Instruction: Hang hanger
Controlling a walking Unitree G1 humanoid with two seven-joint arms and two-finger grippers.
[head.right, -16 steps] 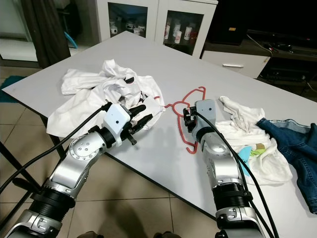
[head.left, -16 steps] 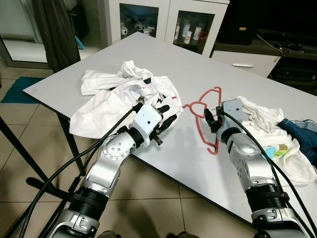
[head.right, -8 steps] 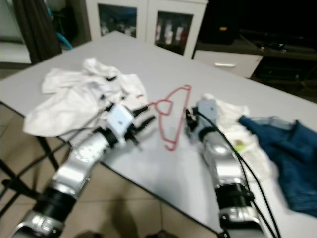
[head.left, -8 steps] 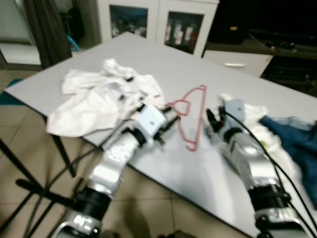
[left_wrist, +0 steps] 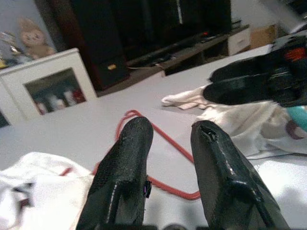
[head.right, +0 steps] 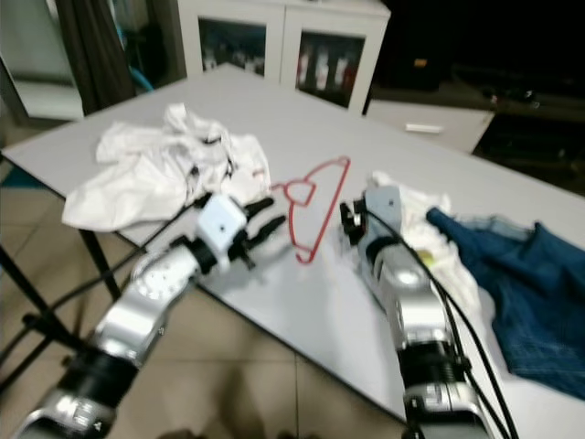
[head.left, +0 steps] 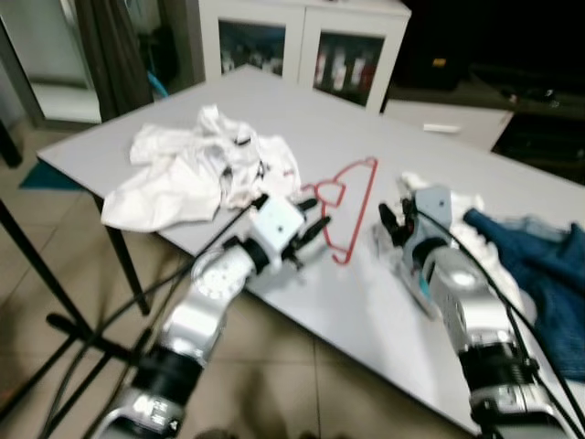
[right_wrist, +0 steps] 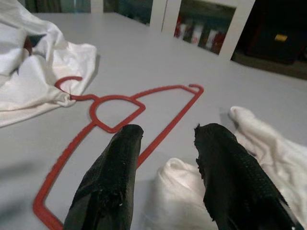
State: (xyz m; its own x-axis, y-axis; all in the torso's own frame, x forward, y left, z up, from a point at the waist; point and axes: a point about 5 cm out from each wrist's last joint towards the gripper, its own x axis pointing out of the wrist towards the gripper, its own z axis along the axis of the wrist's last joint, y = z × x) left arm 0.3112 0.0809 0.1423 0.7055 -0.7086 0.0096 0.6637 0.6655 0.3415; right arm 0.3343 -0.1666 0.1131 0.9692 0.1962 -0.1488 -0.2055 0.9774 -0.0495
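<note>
Hanger (head.left: 346,208) flat on tabletop (head.left: 366,302) between both grippers, ungrasped. Left gripper (head.left: 315,233) and right gripper (head.left: 391,222) open, empty. Next, probably: close one on the hanger.

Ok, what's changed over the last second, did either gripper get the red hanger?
No. The right gripper has drawn back off the thin red plastic hanger toward the crumpled white cloth beside it; the left gripper stays open just short of the hanger. The hanger lies flat on the grey table as before, ungrasped; the wider shift is camera movement.
</note>
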